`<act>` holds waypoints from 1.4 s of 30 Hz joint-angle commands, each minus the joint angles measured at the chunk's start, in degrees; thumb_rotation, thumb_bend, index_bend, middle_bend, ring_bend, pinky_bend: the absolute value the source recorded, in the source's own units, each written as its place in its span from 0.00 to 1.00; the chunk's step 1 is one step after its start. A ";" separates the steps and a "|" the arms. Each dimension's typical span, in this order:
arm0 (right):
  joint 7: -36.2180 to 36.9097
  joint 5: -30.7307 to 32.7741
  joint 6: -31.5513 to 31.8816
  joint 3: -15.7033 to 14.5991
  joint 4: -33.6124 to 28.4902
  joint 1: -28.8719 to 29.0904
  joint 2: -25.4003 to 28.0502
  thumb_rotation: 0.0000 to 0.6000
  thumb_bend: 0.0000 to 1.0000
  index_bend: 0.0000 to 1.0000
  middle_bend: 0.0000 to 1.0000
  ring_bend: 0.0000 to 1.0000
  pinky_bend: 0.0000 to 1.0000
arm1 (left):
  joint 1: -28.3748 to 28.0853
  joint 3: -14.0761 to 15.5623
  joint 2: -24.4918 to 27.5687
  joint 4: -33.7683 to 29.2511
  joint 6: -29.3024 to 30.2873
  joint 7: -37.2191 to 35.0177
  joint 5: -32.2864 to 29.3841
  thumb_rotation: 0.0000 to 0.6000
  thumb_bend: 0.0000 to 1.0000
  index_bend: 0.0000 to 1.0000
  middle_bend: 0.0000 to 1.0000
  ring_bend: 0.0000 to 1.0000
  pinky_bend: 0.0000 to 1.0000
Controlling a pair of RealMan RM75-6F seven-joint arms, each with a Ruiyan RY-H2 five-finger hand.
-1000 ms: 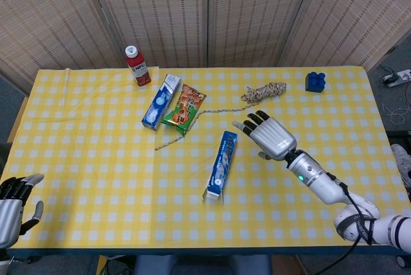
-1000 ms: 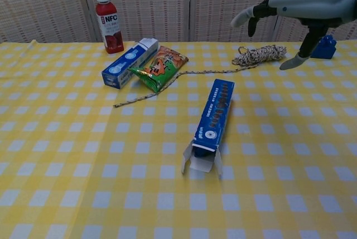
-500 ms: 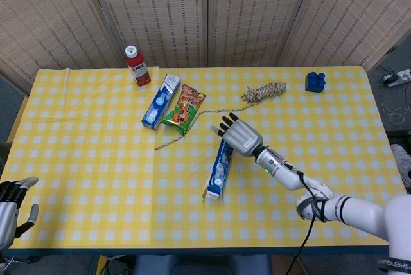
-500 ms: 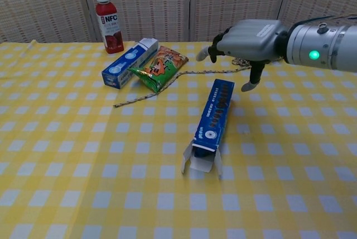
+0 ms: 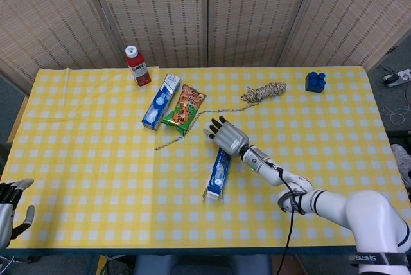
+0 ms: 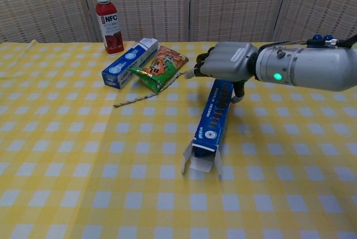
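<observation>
Where glossy cardboard lies, right hand (image 6: 227, 62) over long blue box (image 6: 214, 117), metal fingers (image 5: 214, 125) spread, not yet grasping.

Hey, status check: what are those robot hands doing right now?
Right robot hand open, over far end of blue cookie box. Left robot hand open, idle at table edge. Rope and snack bag nearby.

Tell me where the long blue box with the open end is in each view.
Head view: the long blue box lies near the table's middle, just under the right hand.
Chest view: the box lies centre, open flaps nearest the camera, far end beneath the right hand.
Shared landmark: the red bottle far behind at left.
</observation>
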 commanded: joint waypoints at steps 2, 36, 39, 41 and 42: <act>-0.46 1.07 -0.44 -0.34 2.25 0.54 -1.59 1.00 0.14 0.08 0.16 0.05 0.15 | 0.16 0.01 -0.03 0.32 -0.06 -0.30 -0.20 1.00 0.49 0.25 0.23 0.19 0.12; 5.73 -0.35 10.29 0.26 -4.46 -2.34 6.59 1.00 0.26 0.49 0.33 0.15 0.15 | 0.04 -0.23 -0.31 1.19 -0.45 -1.14 0.23 1.00 0.49 0.25 0.23 0.19 0.12; 5.30 -1.15 12.69 1.33 -8.94 -2.57 10.13 1.00 0.26 0.50 0.34 0.16 0.15 | -0.03 -0.34 -0.33 1.07 -0.35 -1.15 0.35 1.00 0.49 0.25 0.23 0.19 0.12; 5.28 -1.60 14.52 2.29 -12.51 -2.85 12.81 1.00 0.26 0.51 0.35 0.16 0.15 | -0.10 -0.35 -0.31 1.00 -0.38 -1.08 0.44 1.00 0.49 0.25 0.23 0.19 0.12; 5.41 -1.79 15.34 2.73 -13.94 -3.00 13.86 1.00 0.26 0.51 0.35 0.17 0.15 | -0.13 -0.36 -0.30 0.98 -0.40 -1.05 0.46 1.00 0.49 0.25 0.23 0.19 0.12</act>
